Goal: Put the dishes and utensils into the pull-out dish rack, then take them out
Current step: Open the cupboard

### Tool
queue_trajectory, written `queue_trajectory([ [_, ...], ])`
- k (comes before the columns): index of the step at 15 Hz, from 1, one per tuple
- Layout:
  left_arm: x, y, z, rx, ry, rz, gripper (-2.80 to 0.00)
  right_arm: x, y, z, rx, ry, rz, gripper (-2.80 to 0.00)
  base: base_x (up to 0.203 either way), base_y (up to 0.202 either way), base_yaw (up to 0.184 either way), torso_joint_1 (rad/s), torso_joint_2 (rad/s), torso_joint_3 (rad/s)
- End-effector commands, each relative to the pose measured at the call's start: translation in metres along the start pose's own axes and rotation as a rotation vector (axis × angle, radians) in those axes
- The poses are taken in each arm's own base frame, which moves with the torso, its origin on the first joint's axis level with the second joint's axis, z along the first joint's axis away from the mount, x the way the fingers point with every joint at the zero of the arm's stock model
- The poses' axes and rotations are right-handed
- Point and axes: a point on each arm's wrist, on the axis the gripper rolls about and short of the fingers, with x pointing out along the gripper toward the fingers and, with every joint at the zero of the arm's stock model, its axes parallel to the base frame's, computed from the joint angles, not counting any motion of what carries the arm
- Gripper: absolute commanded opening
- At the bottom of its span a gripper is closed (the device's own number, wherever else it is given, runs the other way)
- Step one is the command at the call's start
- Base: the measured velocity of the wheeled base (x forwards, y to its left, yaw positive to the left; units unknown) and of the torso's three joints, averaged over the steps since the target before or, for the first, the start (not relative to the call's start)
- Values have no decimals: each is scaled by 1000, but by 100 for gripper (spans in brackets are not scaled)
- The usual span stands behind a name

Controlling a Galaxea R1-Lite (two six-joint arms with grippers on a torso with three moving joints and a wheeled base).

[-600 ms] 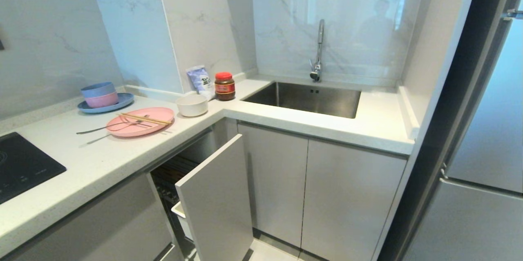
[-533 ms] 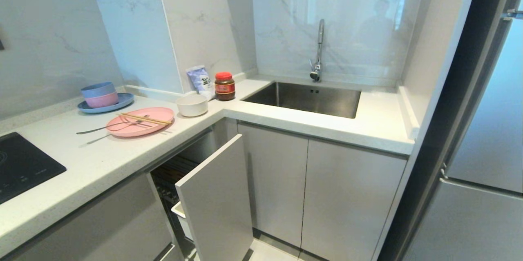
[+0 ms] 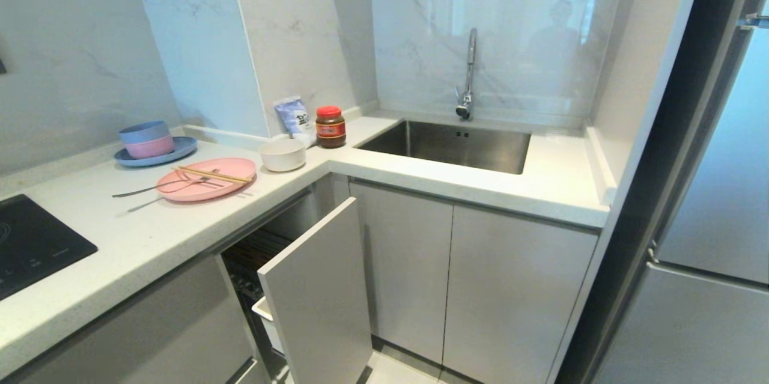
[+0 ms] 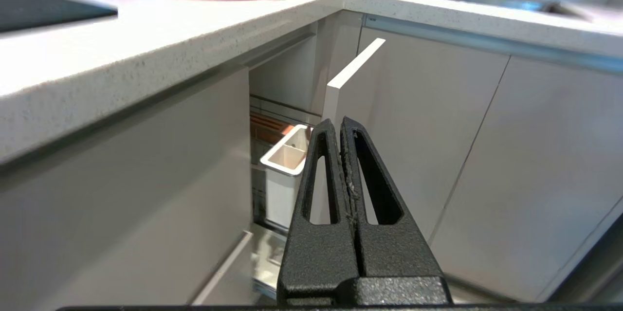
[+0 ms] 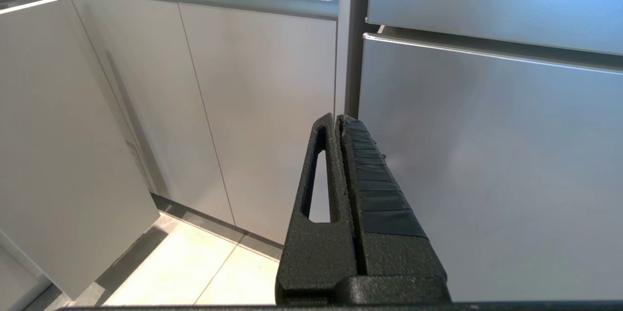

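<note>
Here both the left end effector [image 4: 339, 123] and right end effector [image 5: 338, 118] sit closed, empty.

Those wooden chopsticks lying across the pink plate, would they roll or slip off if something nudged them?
Probably. The chopsticks are thin and lie loose across the plate, ends over its rim, so a push could roll or slide them off. They look light and stiff, so they would likely lift as straight sticks without bending.
</note>
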Motion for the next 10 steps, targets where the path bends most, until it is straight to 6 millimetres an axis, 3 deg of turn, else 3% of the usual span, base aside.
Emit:
queue_trajectory([
  [1, 0, 0, -2, 64, 4, -2, -280, 0, 0, -1, 0, -2, 0, -280, 0, 0, 0, 0, 0, 0],
  [3, -9, -2, 35, 87, -86, -4, -280, 0, 0, -1, 0, -2, 0, -280, 0, 0, 0, 0, 0, 0],
  [5, -19, -5, 96, 104, -160, -5, -280, 0, 0, -1, 0, -2, 0, -280, 0, 0, 0, 0, 0, 0],
  [6, -21, -7, 137, 109, -193, -4, -280, 0, 0, -1, 0, -2, 1, -280, 0, 0, 0, 0, 0, 0],
  [8, -2, -10, 205, 116, -201, -2, -280, 0, 0, -1, 0, -2, 1, -280, 0, 0, 0, 0, 0, 0],
  [10, 39, -13, 258, 118, -171, 2, -280, 0, 0, -1, 0, -2, 1, -280, 0, 0, 0, 0, 0, 0],
])
